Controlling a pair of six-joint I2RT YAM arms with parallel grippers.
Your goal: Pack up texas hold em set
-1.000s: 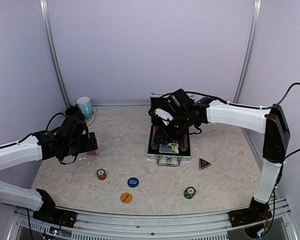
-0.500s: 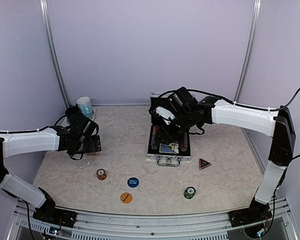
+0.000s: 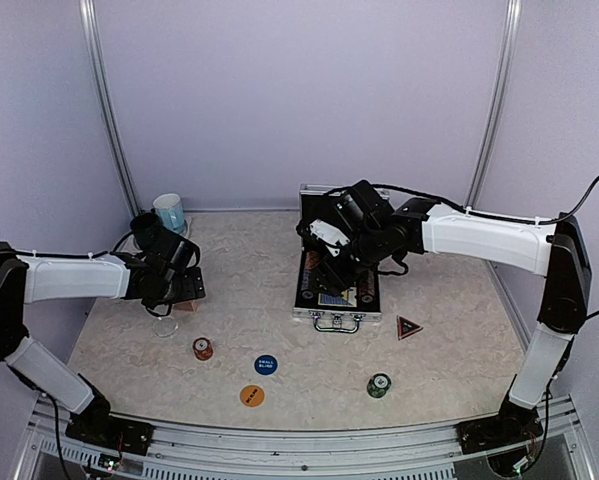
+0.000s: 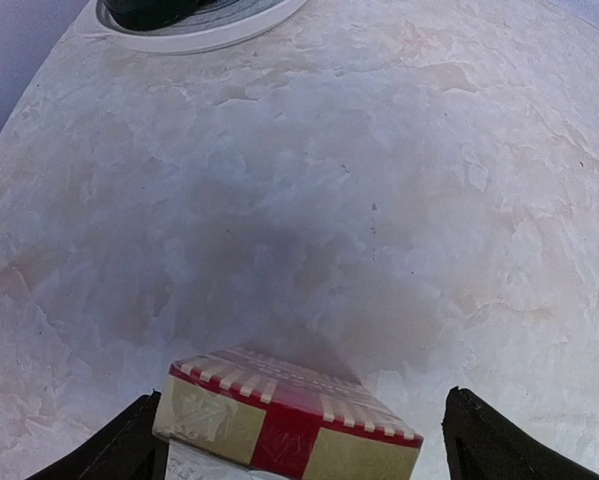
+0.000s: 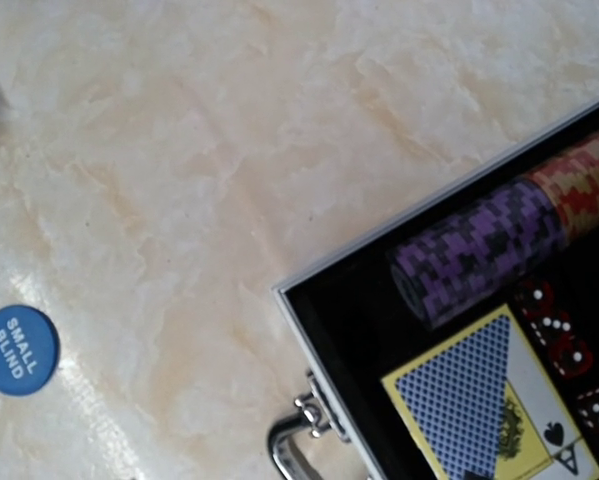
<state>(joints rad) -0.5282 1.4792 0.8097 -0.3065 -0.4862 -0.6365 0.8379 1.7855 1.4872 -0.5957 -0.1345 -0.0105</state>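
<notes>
Marbled tabletop runs under both my arms, lilac walls behind. The silver case lies open directly beneath my right gripper, handle toward my bases. It already holds a purple chip stack butted against a red-and-orange one, a blue-backed card deck and some red dice. My right jaws are parted.

My left gripper is low over the table, well away from the case, jaws spread wide and straddling a red card deck. The deck sits close to one finger with a gap at the other, so nothing is pinched yet.

By my reckoning the job is about halfway. Loose on the table, nearer my bases than either gripper, are a red chip stack, the blue button, the orange button, a green chip stack and the dark triangular marker. Those, the red deck and shutting the lid remain. Beyond my left jaws stand a light blue mug and a dark green mug, not mine to pack.
</notes>
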